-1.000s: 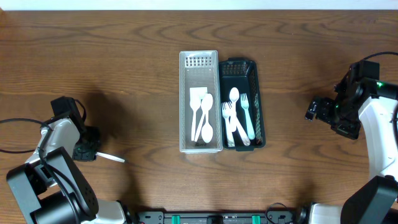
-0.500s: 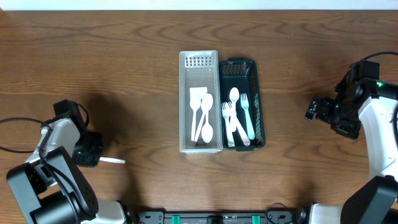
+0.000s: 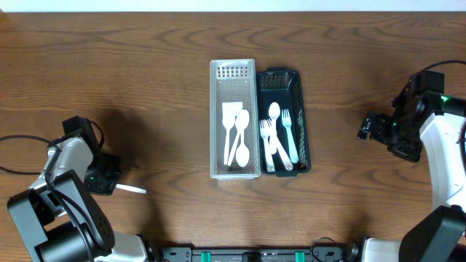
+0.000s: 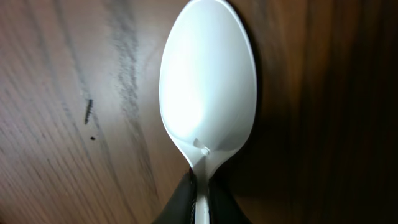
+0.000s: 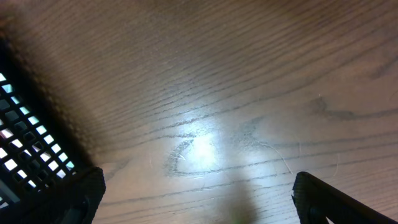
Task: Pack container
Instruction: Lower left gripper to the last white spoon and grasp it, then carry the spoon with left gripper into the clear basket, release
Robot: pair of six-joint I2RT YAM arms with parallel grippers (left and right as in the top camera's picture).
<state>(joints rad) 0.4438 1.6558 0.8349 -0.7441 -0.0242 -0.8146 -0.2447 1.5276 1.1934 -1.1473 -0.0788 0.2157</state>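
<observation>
Left wrist view: the left pincer is clamped on the neck of a white spoon.
Its dark fingers meet around the thin handle at the bottom edge, and the spoon's bowl juts ahead over the wooden tabletop; whether it touches the wood cannot be told. From overhead this pincer sits at the tabletop's left side, well apart from the clear tray and the black basket, which stand side by side, touching, in the middle. The tray holds packed spoons; the basket holds forks and another spoon. The right pincer hangs at the far right, fingers spread wide, holding nothing.
</observation>
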